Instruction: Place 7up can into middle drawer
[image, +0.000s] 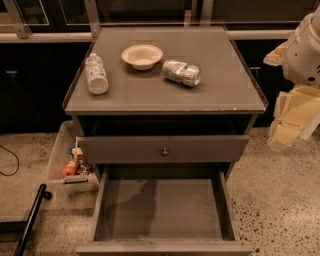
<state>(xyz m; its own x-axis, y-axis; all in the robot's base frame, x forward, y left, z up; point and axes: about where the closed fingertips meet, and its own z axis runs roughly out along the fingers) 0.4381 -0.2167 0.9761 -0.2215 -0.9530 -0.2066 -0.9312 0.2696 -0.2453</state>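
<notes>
The 7up can (181, 72) lies on its side on the cabinet top, right of centre, silvery-green with green and red marks. The middle drawer (162, 210) is pulled out below the cabinet front, and its flat dark floor is bare. My gripper (286, 129), with pale yellow fingers under a white arm, hangs at the right edge of the view. It is beside the cabinet's right side, above the level of the top and well apart from the can. It holds nothing that I can see.
A clear plastic bottle (96, 74) lies on the top at the left. A cream bowl (142, 56) sits at the back centre. The upper drawer front with a round knob (164, 151) is closed. A plastic bin with snacks (75, 167) stands on the floor at the left.
</notes>
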